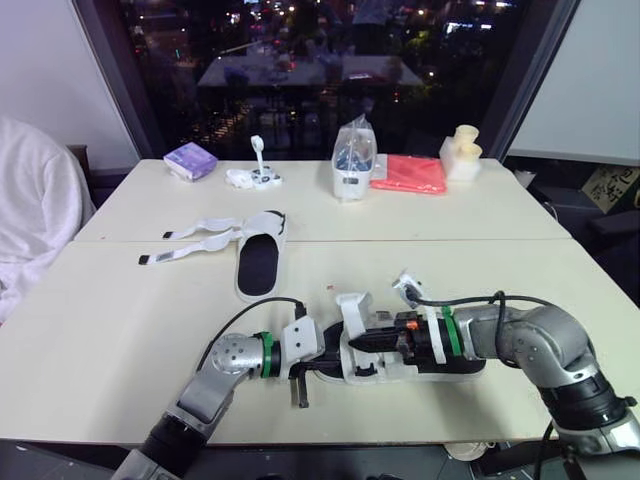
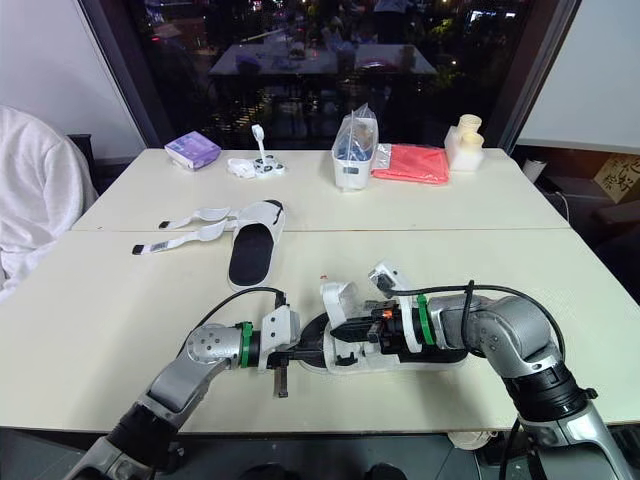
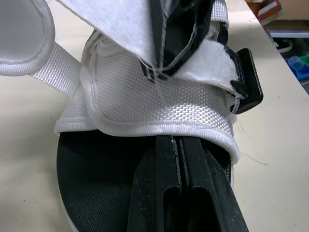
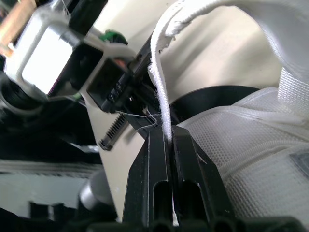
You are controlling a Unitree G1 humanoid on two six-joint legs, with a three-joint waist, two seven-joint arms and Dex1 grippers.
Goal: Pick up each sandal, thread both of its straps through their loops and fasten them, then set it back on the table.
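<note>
— The near sandal (image 1: 362, 362)?
— Lying at the front of the surface (image 1: 120, 330), right between the two arms. Black inside, white outside.
— The right jaws?
— Pressed together, pinching the thin edge of a white strap (image 4: 160, 87). Held up off the sandal and curling over at the top.
— The left jaws?
— Pressed together too. Reaching in low over the black sole (image 3: 91, 183), with the tips tucked under the wide white band (image 3: 154, 92). Maybe nipping the band's edge, but hard to tell from here.
— The other sandal (image 1: 258, 255)?
— Flat on the surface, farther back and to the left, well apart from both arms. Not fastened: two straps (image 1: 195, 238) lying open, spread out to the left.
— And at the very back?
— A purple packet (image 1: 190, 160), a clear bag (image 1: 352, 158) and a red cloth (image 1: 410, 173), sitting in a row.
</note>
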